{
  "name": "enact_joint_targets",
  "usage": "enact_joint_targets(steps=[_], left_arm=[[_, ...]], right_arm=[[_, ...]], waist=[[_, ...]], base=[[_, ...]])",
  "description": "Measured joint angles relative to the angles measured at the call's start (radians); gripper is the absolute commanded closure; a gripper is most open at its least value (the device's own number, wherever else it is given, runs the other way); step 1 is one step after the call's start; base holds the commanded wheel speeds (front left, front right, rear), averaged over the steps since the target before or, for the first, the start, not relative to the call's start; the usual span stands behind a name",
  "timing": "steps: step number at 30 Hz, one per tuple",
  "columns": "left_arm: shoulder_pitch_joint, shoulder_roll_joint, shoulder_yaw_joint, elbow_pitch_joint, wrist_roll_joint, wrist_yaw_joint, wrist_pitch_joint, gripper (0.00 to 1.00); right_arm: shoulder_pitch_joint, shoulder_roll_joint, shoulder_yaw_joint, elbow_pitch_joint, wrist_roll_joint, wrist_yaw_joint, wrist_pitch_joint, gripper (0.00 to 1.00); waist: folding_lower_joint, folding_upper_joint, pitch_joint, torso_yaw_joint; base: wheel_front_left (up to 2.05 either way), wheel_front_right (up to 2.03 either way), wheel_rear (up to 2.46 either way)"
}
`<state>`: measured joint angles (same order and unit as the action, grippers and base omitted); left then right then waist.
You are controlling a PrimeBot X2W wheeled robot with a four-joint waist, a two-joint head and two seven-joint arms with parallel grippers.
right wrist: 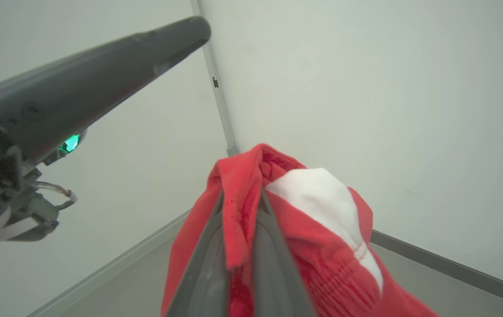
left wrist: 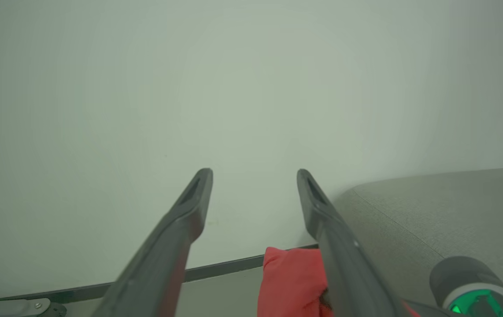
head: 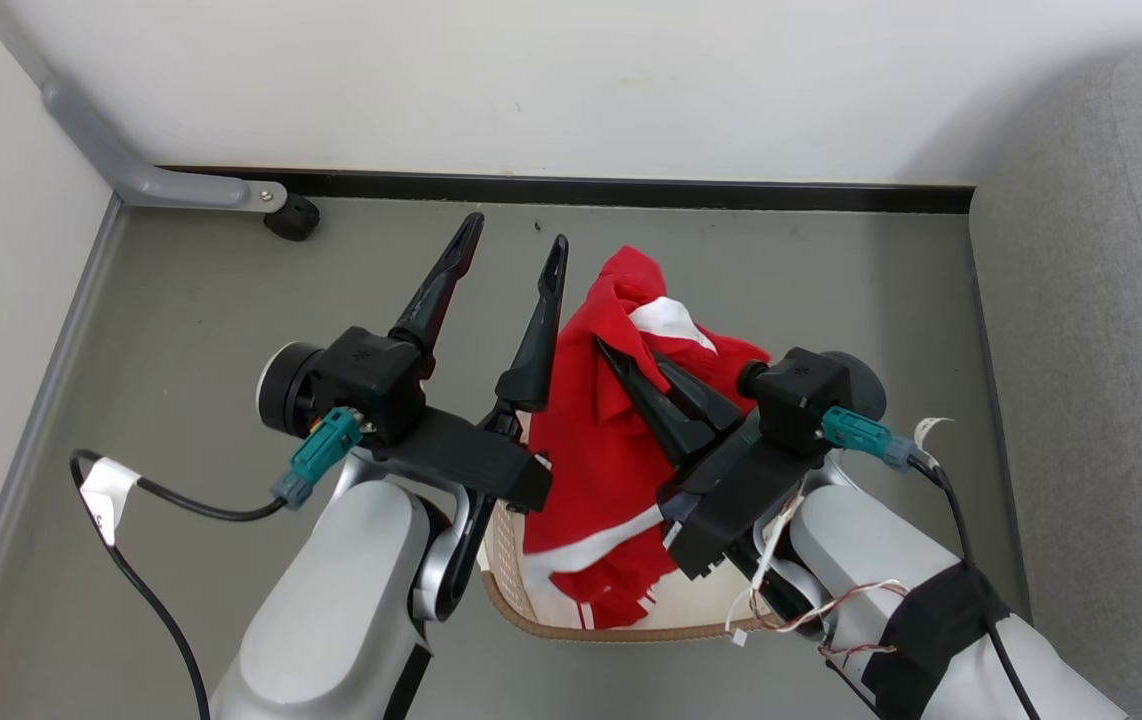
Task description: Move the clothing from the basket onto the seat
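Note:
The red clothing with white trim hangs in a bunch from my right gripper, which is shut on its upper folds. Its lower end drapes into the cream basket, whose brown rim shows at the bottom between my forearms. In the right wrist view my right gripper pinches the clothing between its fingers. My left gripper stands open just left of the cloth and holds nothing. Seen from the left wrist, the left gripper is spread wide, with the clothing low beside one finger. The grey seat lies to the right.
A white wall with a dark baseboard closes off the far side. A grey metal leg with a black foot stands at the far left corner. A black cable loops by my left arm over the grey floor.

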<state>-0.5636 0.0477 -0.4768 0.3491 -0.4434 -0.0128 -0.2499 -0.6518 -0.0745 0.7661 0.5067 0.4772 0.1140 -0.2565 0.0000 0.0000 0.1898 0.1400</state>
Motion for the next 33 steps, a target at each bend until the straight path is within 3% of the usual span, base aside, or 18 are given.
enact_joint_targets(steps=[17, 33], left_arm=[[0.041, 0.0, 0.02, 0.045, 0.007, -0.015, 0.0, 0.0], [0.114, 0.007, 0.025, 0.011, 0.024, -0.042, 0.0, 0.0]], right_arm=[[-0.016, 0.001, -0.002, -0.003, 0.025, 0.0, 0.0, 1.0], [-0.015, 0.002, -0.029, 0.002, 0.048, -0.018, 0.0, 1.0]], waist=[[0.0, -0.0001, -0.008, -0.028], [0.0, -0.0001, -0.036, -0.145]], base=[[0.0, 0.0, 0.0], [0.0, 0.0, 0.0]])
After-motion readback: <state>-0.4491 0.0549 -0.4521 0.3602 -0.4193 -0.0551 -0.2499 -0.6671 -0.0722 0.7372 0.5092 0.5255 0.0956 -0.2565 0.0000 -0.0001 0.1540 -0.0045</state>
